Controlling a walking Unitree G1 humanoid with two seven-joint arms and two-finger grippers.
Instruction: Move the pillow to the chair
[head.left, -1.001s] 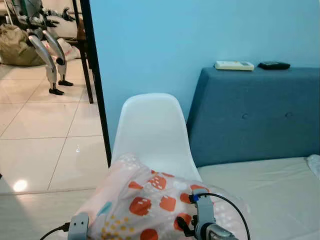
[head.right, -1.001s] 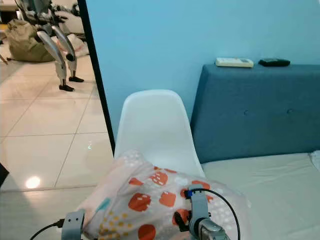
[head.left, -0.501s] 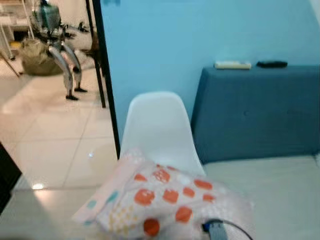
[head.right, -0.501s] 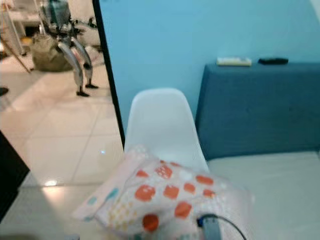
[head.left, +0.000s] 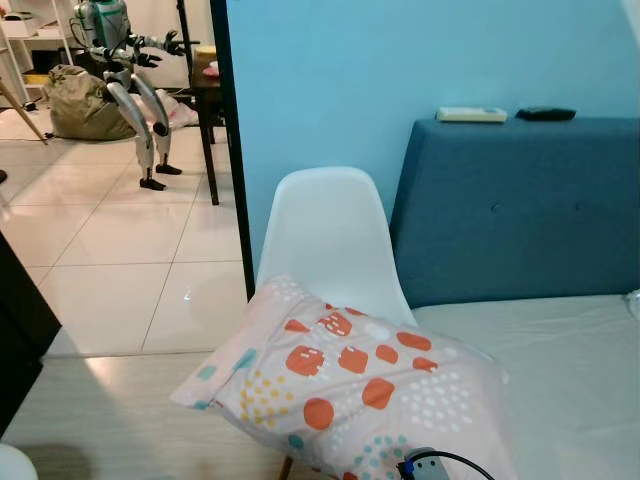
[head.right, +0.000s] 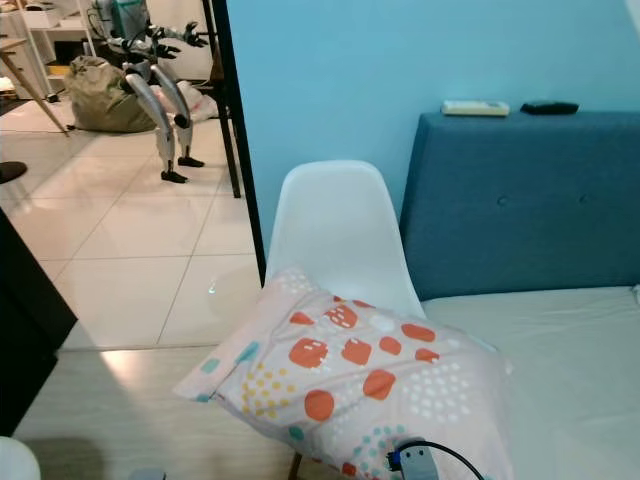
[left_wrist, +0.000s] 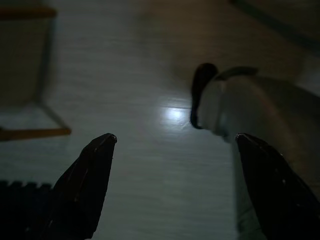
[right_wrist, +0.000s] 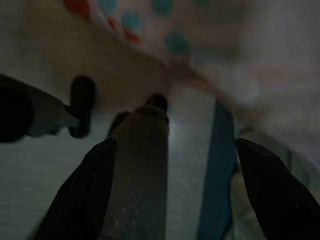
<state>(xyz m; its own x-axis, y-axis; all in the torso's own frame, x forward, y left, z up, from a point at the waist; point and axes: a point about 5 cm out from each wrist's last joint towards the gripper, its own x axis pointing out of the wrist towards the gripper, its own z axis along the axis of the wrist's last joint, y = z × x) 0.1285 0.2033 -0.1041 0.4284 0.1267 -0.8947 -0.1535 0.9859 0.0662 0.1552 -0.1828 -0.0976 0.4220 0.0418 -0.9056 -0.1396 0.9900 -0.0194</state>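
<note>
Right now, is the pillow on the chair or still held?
On the chair: the pillow lies across the white chair seat, one corner overhanging the floor side, with both tools open and empty.

Pillow (head.left: 350, 385) hides chair (head.left: 325, 235) seat; pillow's bottom edge cropped.

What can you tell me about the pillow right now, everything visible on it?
The pillow is a soft, puffy cushion in pale pink fabric printed with orange-red blobs, yellow dot clusters, white dots and teal spots. It lies on the seat of the white chair, tilted, with one corner sticking out past the seat towards the robot's left over the floor. Its far edge sits against the chair's backrest. Its right end reaches towards the cream mattress. Neither gripper is holding it.
</note>
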